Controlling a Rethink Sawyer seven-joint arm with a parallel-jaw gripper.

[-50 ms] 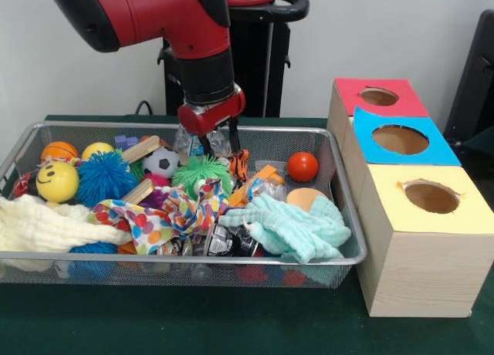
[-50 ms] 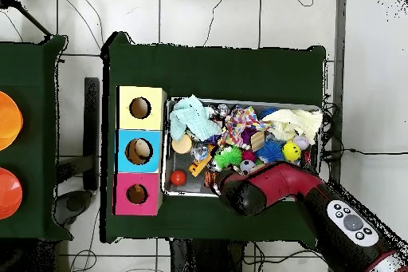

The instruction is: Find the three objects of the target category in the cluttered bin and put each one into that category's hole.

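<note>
Front view: claw (image 1: 210,143) reaches into the wire bin (image 1: 340,216); whether it pinches anything cannot be told.

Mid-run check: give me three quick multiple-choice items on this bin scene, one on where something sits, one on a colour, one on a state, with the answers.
1. Where in the wire bin does the mint-green cloth lie?
A. At the end nearest the boxes
B. At the end farthest from the boxes
C. Outside the bin

2. What colour is the top of the middle box?
A. Red
B. Blue
C. Yellow

3. Where is the gripper now?
A. Over the yellow box's hole
B. Raised clear above the table's edge
C. Down in the bin among the clutter

Answers: 1 A, the cloth lies by the bin's wall next to the boxes. 2 B, blue sits between the red box and the yellow box. 3 C, it reaches down beside the spiky green ball.
</note>
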